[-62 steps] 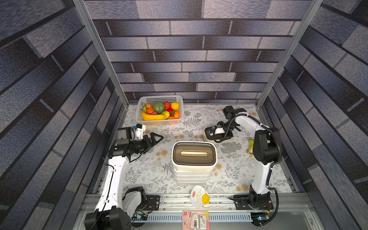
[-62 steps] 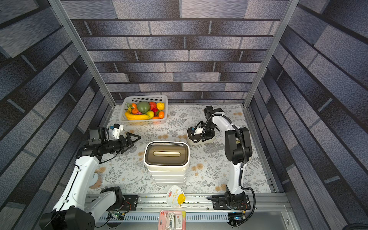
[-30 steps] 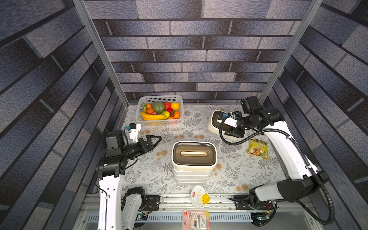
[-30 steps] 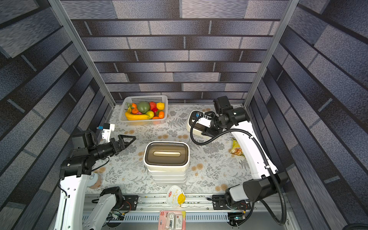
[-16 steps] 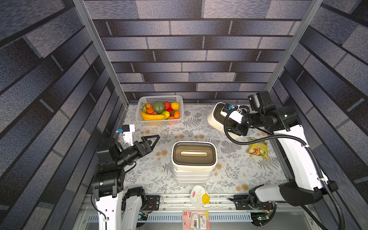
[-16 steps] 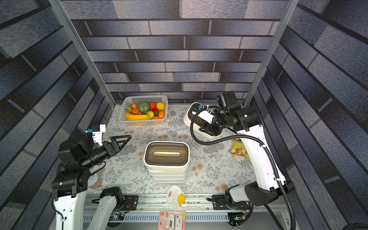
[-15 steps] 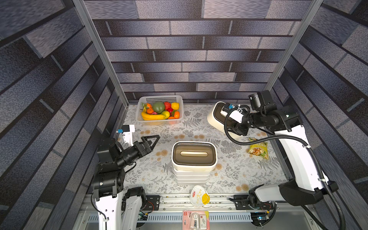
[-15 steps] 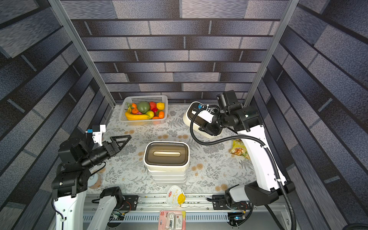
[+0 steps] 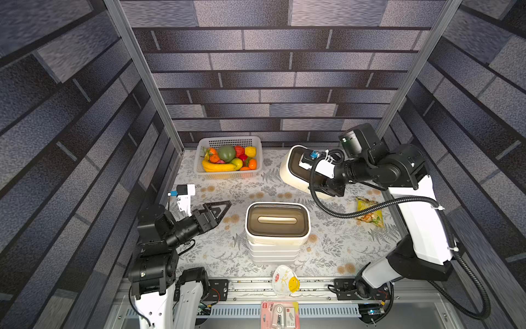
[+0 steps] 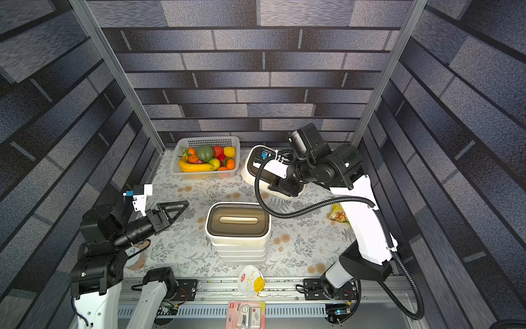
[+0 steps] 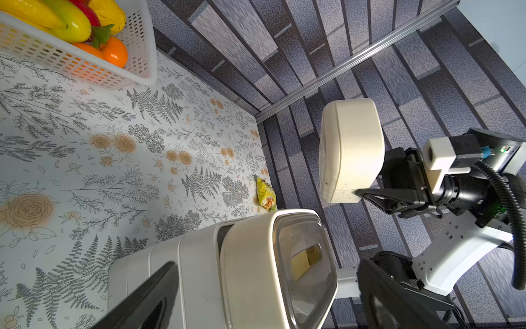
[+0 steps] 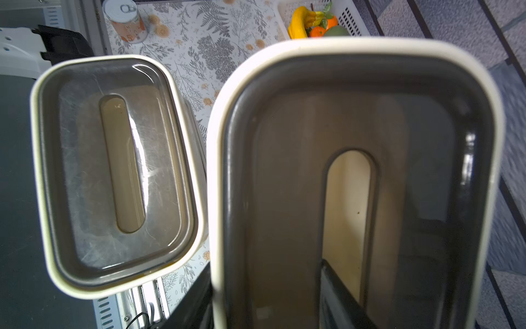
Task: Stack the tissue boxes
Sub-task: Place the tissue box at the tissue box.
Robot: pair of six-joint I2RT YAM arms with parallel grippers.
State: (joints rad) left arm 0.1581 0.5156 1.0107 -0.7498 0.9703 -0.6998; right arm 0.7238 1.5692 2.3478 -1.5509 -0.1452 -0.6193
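The table under its grey-and-tan floral cloth (image 9: pixel 222 256) fills the lower middle of both top views, walled in by dark brick-pattern panels. At its centre stands the stack of tissue boxes (image 9: pixel 273 255) — plain white boxes below, and on top a rounded cream box with a dark-brown slotted lid (image 9: pixel 277 225), sitting level on the pile.

At the back of the cloth, upper left of the stack, sits a white perforated plastic basket (image 9: pixel 227 141) of fruit.

Up and to the right of the stack in the frame, a second cream tissue box with the same dark-brown slotted lid (image 9: pixel 293 175) hangs tilted, clear of the cloth and apart from the pile. The right gripper (image 9: pixel 314 178) is pinched on it: in the right wrist view one black finger (image 12: pixel 338 287) goes down into the lid's slot while the other lies outside the box wall.

The left gripper (image 9: pixel 219 209) hovers left of the stack, pointing toward it — jaws spread wide, nothing between them, not touching the boxes.

A yellow snack packet (image 9: pixel 368 213) lies flat near the cloth's right edge. A white-and-yellow face mask (image 9: pixel 284 282) rests on the front rail below the stack. In the right wrist view a small tin can with a pull ring (image 12: pixel 123 20) stands on the cloth at upper left.
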